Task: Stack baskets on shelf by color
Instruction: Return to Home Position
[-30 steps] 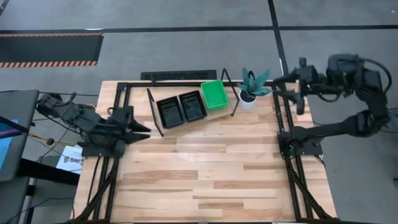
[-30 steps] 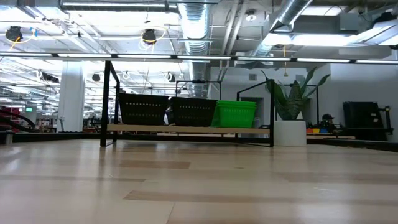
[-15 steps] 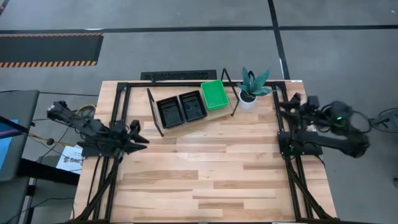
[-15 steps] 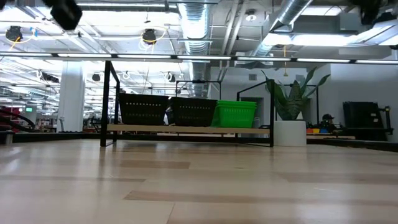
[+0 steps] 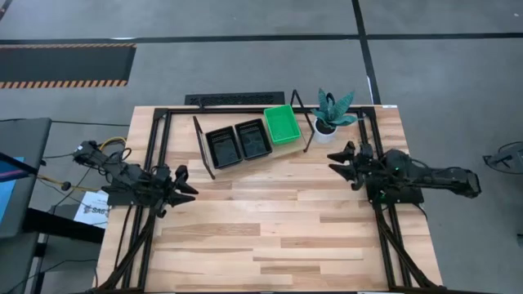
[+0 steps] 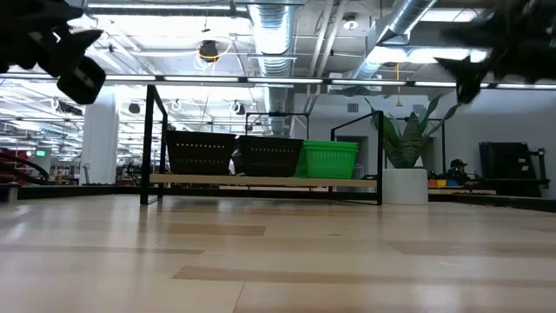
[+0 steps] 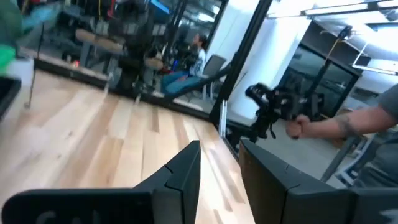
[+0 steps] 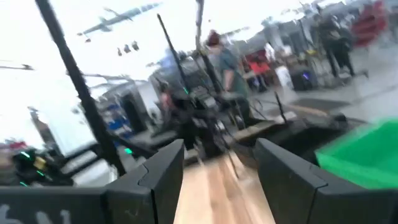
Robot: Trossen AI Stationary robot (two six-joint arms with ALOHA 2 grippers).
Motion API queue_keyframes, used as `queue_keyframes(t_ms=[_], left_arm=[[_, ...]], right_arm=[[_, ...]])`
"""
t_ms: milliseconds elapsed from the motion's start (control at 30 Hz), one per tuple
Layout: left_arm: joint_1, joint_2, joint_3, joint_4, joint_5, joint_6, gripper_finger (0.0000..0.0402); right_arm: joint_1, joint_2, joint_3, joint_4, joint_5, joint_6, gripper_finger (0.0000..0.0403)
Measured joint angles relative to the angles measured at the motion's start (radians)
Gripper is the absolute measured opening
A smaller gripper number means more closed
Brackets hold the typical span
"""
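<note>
Three basket piles stand in a row on the shelf, bottoms on its wooden board: two black ones and, at the right end, a green one. The green one also shows in the right wrist view. My left gripper hangs open over the table's left edge, pointing right, with nothing between its fingers. My right gripper hangs open over the table's right edge, pointing left, also with nothing between its fingers. Both are well clear of the shelf.
A potted plant in a white pot stands just right of the shelf. A black metal frame runs along the table's sides. The plank tabletop in front of the shelf is bare. A person's arm shows beyond the table.
Both arms have sunk and folded back over their bases. My left gripper dropped low at the table's left edge. My right gripper came down from high beyond the far right corner, rolling as it went, and now lies over the right edge. The baskets have stayed put.
</note>
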Motion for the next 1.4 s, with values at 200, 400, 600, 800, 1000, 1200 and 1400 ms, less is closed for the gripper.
queue_keyframes(t_ms=[200, 400, 600, 800, 1000, 1200, 1400], left_arm=[[0.0, -0.003, -0.002, -0.003, -0.004, 0.087, 0.0099], [0.0, 0.001, -0.002, -0.003, -0.004, 0.163, 0.0099], [0.0, 0.001, -0.003, -0.003, 0.003, 0.166, 0.0099], [0.0, 0.001, -0.004, -0.003, 0.003, 0.166, 0.0099], [0.0, 0.001, -0.005, -0.003, 0.003, 0.166, 0.0099], [0.0, 0.001, -0.005, -0.003, 0.003, 0.166, 0.0099], [0.0, 0.001, -0.005, -0.003, 0.003, 0.166, 0.0099]], right_arm=[[0.07, 0.009, -0.04, -0.13, 0.132, -0.011, 0.0219], [0.099, 0.009, -0.041, -0.192, 0.211, -0.02, 0.0218], [0.099, 0.009, -0.041, -0.227, 0.21, -0.02, 0.0217], [0.099, 0.015, -0.042, -0.233, 0.198, -0.022, 0.0219], [0.099, 0.015, -0.042, -0.237, 0.197, -0.022, 0.0217], [0.099, 0.015, -0.043, -0.239, 0.197, -0.021, 0.0219], [0.099, 0.015, -0.043, -0.239, 0.197, -0.021, 0.0217]])
